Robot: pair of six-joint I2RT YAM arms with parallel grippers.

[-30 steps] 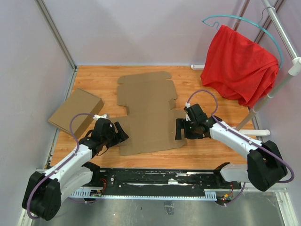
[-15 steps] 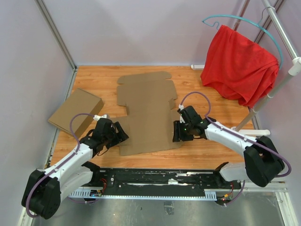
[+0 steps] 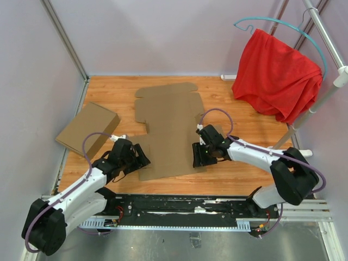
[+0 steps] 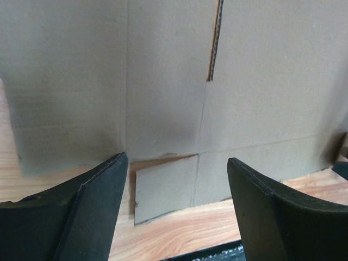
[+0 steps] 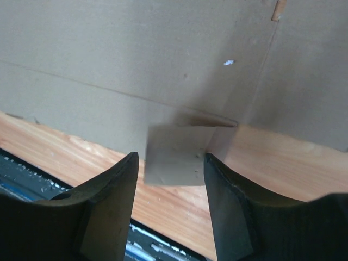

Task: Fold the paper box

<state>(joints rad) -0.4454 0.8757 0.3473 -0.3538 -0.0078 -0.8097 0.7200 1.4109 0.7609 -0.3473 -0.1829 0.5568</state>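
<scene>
Got the paper box (image 3: 171, 128) lying flat mid-table (image 3: 244, 168), not folded yet. Looking at the left gripper (image 3: 140, 157) by the near-left edge, jaws spread wide over bare cardboard, gripping nothing. Found the right gripper (image 3: 199, 156) at the near-right corner, jaws partway apart with a small tab (image 5: 176, 155) in the gap. Can't tell pinched or just framed, tbh. Also spotted a closed tan box (image 3: 87, 130) off left, well apart.

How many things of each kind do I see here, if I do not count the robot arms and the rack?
cardboard: 2, the flat paper box and the folded box
red cloth: 1
hanger: 1
total: 4
</scene>
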